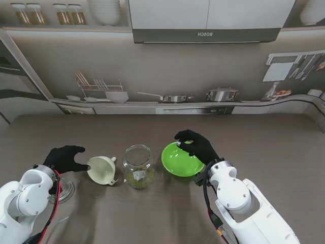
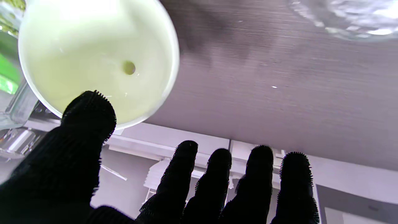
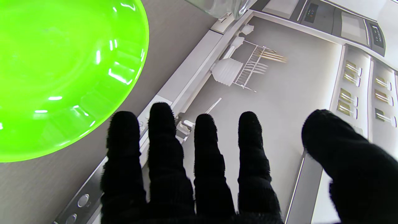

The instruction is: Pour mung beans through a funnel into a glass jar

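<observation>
A grey wood-grain table (image 1: 152, 213) was spread across the lower frame. Behind it, a printed kitchen backdrop (image 1: 167, 66) was shown, with a range hood (image 1: 205, 23) at top centre and a dish rack (image 1: 100, 87) at left.

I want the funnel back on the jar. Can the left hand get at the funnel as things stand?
Probably yes. The left hand is open right beside the funnel, which lies tipped on the table left of the glass jar, with nothing between them.

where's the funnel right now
In the stand view the funnel lies on its side on the table, left of the jar, just off the left hand.
</observation>
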Robot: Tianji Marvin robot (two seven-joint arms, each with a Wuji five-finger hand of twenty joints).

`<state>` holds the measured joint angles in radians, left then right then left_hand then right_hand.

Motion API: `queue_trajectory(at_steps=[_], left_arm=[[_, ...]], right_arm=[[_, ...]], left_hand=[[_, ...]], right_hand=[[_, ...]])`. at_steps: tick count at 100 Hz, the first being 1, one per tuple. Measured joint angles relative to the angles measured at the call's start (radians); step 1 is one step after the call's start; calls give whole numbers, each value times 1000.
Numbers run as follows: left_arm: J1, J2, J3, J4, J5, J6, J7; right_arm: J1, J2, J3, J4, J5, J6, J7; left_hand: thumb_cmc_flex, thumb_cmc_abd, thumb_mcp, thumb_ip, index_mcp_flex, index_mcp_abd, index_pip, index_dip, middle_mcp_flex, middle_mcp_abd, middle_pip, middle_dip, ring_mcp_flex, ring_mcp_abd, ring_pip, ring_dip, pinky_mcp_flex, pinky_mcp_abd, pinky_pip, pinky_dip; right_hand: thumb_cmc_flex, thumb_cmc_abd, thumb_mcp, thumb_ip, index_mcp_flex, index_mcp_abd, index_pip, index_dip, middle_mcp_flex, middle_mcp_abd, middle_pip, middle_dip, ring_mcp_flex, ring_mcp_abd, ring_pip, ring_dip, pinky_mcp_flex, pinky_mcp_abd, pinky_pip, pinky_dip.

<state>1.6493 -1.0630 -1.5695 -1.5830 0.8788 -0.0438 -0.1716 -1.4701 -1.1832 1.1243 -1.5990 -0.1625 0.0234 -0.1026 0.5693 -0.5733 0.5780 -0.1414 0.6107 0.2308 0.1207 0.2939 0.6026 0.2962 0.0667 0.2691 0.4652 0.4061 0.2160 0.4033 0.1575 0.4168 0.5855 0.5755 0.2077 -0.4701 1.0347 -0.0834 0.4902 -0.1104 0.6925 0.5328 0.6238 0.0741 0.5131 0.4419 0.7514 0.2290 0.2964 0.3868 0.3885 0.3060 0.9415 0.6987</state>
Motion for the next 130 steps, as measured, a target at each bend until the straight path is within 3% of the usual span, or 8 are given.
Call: queue_trajectory(at_steps=[9, 33, 49, 55, 68, 80, 106, 130], left_arm=[[40, 7, -49, -59, 39, -5, -58], [86, 24, -110, -97, 145, -21, -84], [97, 33, -114, -103, 176, -16, -108], [98, 36, -109, -103, 190, -11, -118], [99, 42, -96, -102, 286, -10, -162], [101, 46, -83, -100, 294, 4, -173], [98, 48, -53, -77, 325, 52, -206], [103, 49, -49, -70, 340, 89, -247]], right_arm=[[0, 0, 0, 0, 1, 1, 0], [3, 0, -3, 3, 4, 0, 3], [3, 0, -4, 3, 8, 0, 8], [3, 0, -4, 3, 9, 0, 9], [3, 0, -4, 3, 10, 0, 10], [3, 1, -4, 3, 12, 1, 12], [3, 1, -2, 3, 17, 1, 16], [3, 1, -1, 3, 17, 1, 16]], left_hand=[[1, 1, -22, 0, -10, -3, -1, 0, -23, 1, 10, 4, -7, -1, 0, -3, -6, 0, -10, 33], [2, 40, -30, 8, -24, -42, -1, 15, -40, 1, 10, 15, 3, -3, 68, 99, -6, -4, 169, 166], [2, 43, -30, 17, -62, -73, -3, 24, -46, 1, 10, 26, 13, -22, 166, 185, 4, -15, 342, 234], [2, 43, -23, 34, -88, -91, -11, 19, -53, -1, 12, 32, 28, -22, 195, 215, 8, -25, 390, 249], [2, 50, -23, 35, -138, -133, -12, 45, -53, -4, 19, 55, 31, -24, 286, 283, 32, -40, 505, 295], [2, 56, -23, 35, -167, -169, -12, 60, -54, -7, 28, 78, 55, -28, 356, 324, 55, -60, 582, 319], [2, 56, -23, 35, -175, -182, -7, 94, -53, -13, 47, 136, 97, -44, 492, 399, 120, -75, 712, 351], [2, 56, -9, 35, -176, -220, 12, 124, -21, -13, 99, 226, 198, -89, 657, 471, 216, -80, 797, 363]], right_hand=[[0, 0, 0, 0, 0, 0, 0, 0, 0, 0, 0, 0, 0, 0, 0, 0, 0, 0, 0, 0], [0, 0, 0, 0, 0, 0, 0, -9, 0, 0, 0, 0, 0, 0, 0, 0, 0, 0, 0, 0], [1, 0, 0, 0, 0, 0, 0, -9, 0, 1, 0, 0, 0, 0, 0, 0, -1, 0, 0, 0], [11, 0, 0, 0, 0, 0, 0, -9, 0, 1, 0, 0, 0, 0, 0, 0, -1, 0, 0, 0], [13, 1, 0, 0, 0, 0, 0, -9, 0, 1, 0, 0, 0, 0, 0, 0, -1, 0, 0, 0], [15, 1, 0, 0, 0, 0, 0, -9, 0, 1, 0, 0, 0, 1, 0, 0, -2, 0, 0, 0], [15, 1, 0, 0, 0, 0, 0, -9, 0, 3, 0, 0, 0, 1, 0, 0, -2, 0, -1, 0], [15, 1, 0, 0, 0, 0, 0, -9, 1, 5, 0, 0, 0, 1, 0, 0, -2, 0, -2, 0]])
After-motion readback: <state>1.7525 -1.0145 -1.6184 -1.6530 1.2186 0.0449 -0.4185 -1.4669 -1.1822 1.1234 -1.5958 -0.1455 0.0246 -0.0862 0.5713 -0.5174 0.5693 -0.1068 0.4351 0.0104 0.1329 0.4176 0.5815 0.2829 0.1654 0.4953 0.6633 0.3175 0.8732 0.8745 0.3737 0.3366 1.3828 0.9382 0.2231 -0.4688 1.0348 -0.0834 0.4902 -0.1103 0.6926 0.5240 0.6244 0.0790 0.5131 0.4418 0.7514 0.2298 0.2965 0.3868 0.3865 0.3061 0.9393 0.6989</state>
